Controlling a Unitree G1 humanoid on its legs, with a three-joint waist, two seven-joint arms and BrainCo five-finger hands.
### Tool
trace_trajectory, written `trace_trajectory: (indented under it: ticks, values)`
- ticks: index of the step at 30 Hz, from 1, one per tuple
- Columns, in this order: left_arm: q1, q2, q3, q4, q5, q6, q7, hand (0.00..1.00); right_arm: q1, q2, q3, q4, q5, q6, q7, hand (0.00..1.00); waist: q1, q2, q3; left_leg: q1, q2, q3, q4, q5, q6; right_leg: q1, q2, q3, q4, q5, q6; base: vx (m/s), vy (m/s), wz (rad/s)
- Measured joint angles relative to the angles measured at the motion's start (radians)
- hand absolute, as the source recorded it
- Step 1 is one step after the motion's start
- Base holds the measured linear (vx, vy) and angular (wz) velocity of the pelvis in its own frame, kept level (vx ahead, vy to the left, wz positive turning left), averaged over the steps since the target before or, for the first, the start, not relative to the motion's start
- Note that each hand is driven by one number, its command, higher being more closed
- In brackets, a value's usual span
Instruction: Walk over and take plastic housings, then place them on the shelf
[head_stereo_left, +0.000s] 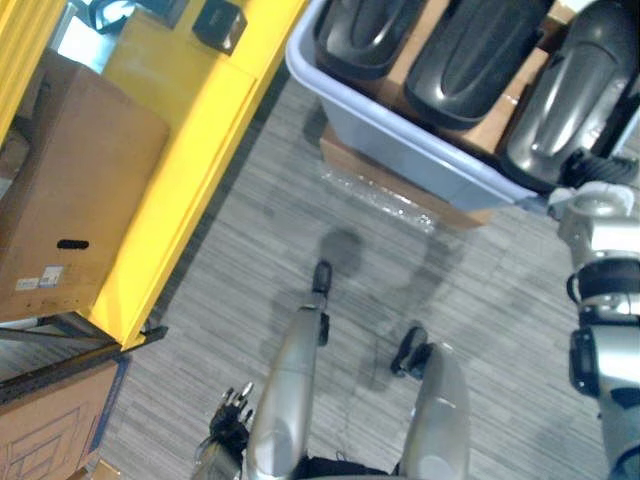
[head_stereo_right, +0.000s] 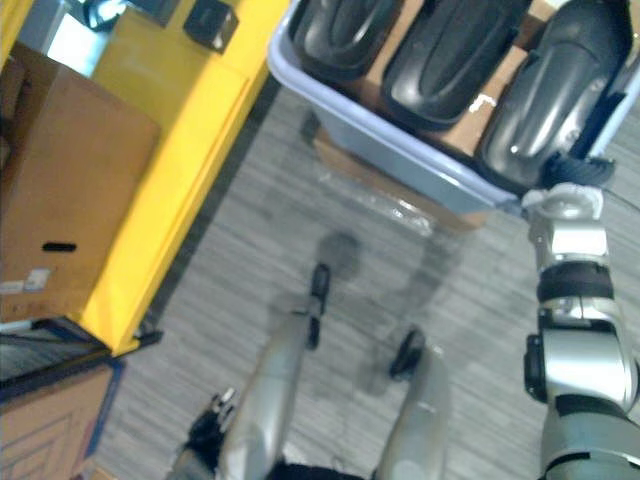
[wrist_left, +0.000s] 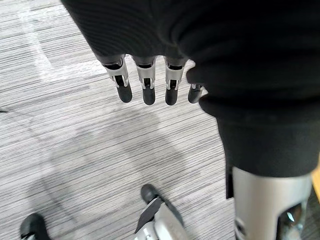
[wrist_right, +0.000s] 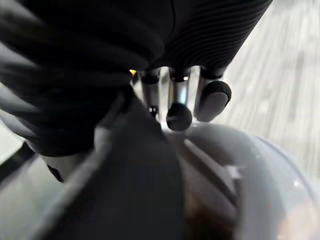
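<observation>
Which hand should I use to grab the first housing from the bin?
Right. The right hand reaches into the grey bin, its fingers closing on the rightmost housing. The left hand hangs low over the carpet, far from the bin.

Floor's all grey carpet (head_stereo_left: 250, 230) with a fine striped weave, and there's a pale taped line (wrist_left: 45, 65) across it in the left wrist view. Down the left side runs a yellow shelf (head_stereo_left: 190, 170), angled across the frame, with a small black block (head_stereo_left: 218, 24) sitting near its far end. A big brown cardboard box (head_stereo_left: 70, 190) sits up against the shelf's left edge, and another box (head_stereo_left: 50, 420) sits lower down in the near-left corner. Further out, flat cardboard (head_stereo_left: 350, 158) lies on the carpet, with crinkly clear plastic film (head_stereo_left: 385, 200) just beside its near edge. Light is even, kinda bluish.
</observation>
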Motion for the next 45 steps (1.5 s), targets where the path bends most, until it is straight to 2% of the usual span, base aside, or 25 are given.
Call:
trace_trajectory:
  ticks: [5, 9, 11, 13, 15, 17, 21, 25, 29, 31, 32, 35, 39, 45]
  values:
    - [0.008, 0.002, -0.02, -0.005, 0.0, -0.048, 0.018, 0.0, 0.0, 0.0, 0.009, 0.012, -0.005, -0.012, -0.046, 1.0, -0.001, 0.0, 0.0, 0.002, 0.0, 0.001, 0.012, -0.001, 0.009, 0.008, 0.0, -0.001, 0.0, 0.001, 0.001, 0.0, -0.006, 0.0]
    - [0.025, 0.013, -0.051, -0.028, 0.0, -0.074, 0.054, 0.0, 0.007, -0.001, 0.004, 0.021, -0.004, -0.054, -0.088, 1.0, -0.001, 0.0, 0.0, 0.018, 0.0, 0.012, 0.012, -0.003, 0.011, 0.021, -0.002, 0.003, 0.0, 0.002, 0.003, 0.0, -0.009, -0.01]
    - [0.05, 0.014, -0.054, -0.07, -0.007, -0.095, 0.07, 0.0, 0.023, -0.001, -0.013, 0.011, -0.004, -0.084, -0.094, 1.0, -0.004, -0.001, 0.0, 0.041, 0.0, 0.015, 0.012, -0.005, 0.014, 0.046, -0.003, 0.003, -0.004, 0.002, 0.004, 0.01, -0.038, -0.01]
    - [0.076, 0.006, -0.06, -0.219, -0.012, -0.147, 0.07, 0.0, 0.053, -0.004, -0.024, -0.03, -0.016, -0.128, -0.094, 1.0, -0.005, -0.001, 0.0, 0.064, 0.0, 0.018, 0.008, -0.006, 0.013, 0.069, -0.005, 0.001, -0.007, 0.002, 0.004, -0.01, -0.037, 0.04]
    - [0.065, -0.008, -0.081, -0.281, -0.01, -0.18, 0.074, 0.0, 0.074, -0.004, -0.033, -0.064, -0.015, -0.158, -0.095, 1.0, -0.006, 0.0, 0.0, 0.081, 0.0, 0.019, 0.0, -0.008, 0.011, 0.087, -0.005, -0.002, -0.012, 0.002, 0.004, -0.02, -0.03, 0.04]
    - [0.059, -0.019, -0.098, -0.355, -0.008, -0.214, 0.078, 0.0, 0.102, -0.003, -0.086, -0.12, -0.016, -0.21, -0.108, 1.0, -0.009, 0.0, -0.001, 0.114, 0.002, 0.025, -0.02, -0.006, 0.014, 0.123, -0.008, -0.008, -0.03, 0.002, 0.004, 0.0, -0.034, 0.06]
    - [0.074, -0.026, -0.099, -0.457, -0.007, -0.236, 0.114, 0.0, 0.147, -0.003, -0.155, -0.197, -0.045, -0.281, -0.134, 1.0, -0.015, -0.003, -0.002, 0.182, 0.003, 0.047, -0.057, -0.004, 0.017, 0.196, -0.011, -0.016, -0.082, 0.014, 0.021, 0.05, -0.019, 0.01]
    - [0.107, -0.024, -0.11, -0.609, 0.027, -0.235, 0.158, 0.0, 0.223, 0.018, -0.183, -0.282, -0.082, -0.295, -0.154, 1.0, -0.022, -0.01, -0.002, 0.276, 0.003, 0.045, -0.117, 0.0, 0.019, 0.315, 0.002, -0.052, -0.177, 0.037, 0.035, 0.12, -0.029, 0.07]
    - [0.174, -0.011, -0.141, -0.814, 0.186, -0.225, 0.181, 0.0, 0.337, 0.069, -0.221, -0.4, -0.135, -0.322, -0.174, 1.0, -0.043, -0.031, -0.005, 0.417, -0.001, 0.012, -0.233, 0.031, 0.01, 0.497, 0.032, -0.119, -0.341, 0.08, 0.041, 0.15, -0.041, 0.18]
    - [0.216, 0.008, -0.135, -0.926, 0.25, -0.205, 0.175, 0.0, 0.395, 0.114, -0.238, -0.453, -0.17, -0.323, -0.177, 1.0, -0.058, -0.054, -0.03, 0.466, -0.001, -0.008, -0.285, 0.041, 0.002, 0.571, 0.058, -0.149, -0.43, 0.104, 0.044, 0.14, -0.055, 0.26]
    - [0.237, 0.025, -0.128, -0.97, 0.294, -0.196, 0.155, 0.0, 0.442, 0.143, -0.238, -0.48, -0.205, -0.328, -0.178, 1.0, -0.058, -0.074, -0.078, 0.477, 0.0, -0.01, -0.315, 0.042, -0.001, 0.589, 0.071, -0.161, -0.482, 0.118, 0.046, 0.1, -0.056, 0.09]
    - [0.238, 0.057, -0.114, -1.053, 0.381, -0.166, 0.105, 0.0, 0.522, 0.192, -0.236, -0.557, -0.296, -0.364, -0.173, 1.0, -0.059, -0.098, -0.126, 0.527, -0.003, -0.008, -0.348, 0.041, 0.0, 0.669, 0.09, -0.175, -0.582, 0.15, 0.051, 0.18, -0.069, 0.01]
    - [0.158, 0.09, -0.103, -1.136, 0.436, -0.128, 0.031, 0.0, 0.555, 0.206, -0.185, -0.599, -0.442, -0.44, -0.141, 1.0, -0.07, -0.099, -0.179, 0.578, -0.009, -0.004, -0.381, 0.04, 0.001, 0.742, 0.102, -0.181, -0.677, 0.189, 0.061, 0.11, -0.024, -0.05]
    - [-0.027, 0.174, -0.12, -1.078, 0.432, -0.041, -0.003, 0.0, 0.549, 0.206, -0.07, -0.601, -0.563, -0.522, -0.063, 1.0, -0.086, -0.096, -0.255, 0.669, 0.001, 0.044, -0.454, 0.043, 0.0, 0.782, 0.105, -0.161, -0.715, 0.226, 0.059, 0.01, 0.007, -0.27]
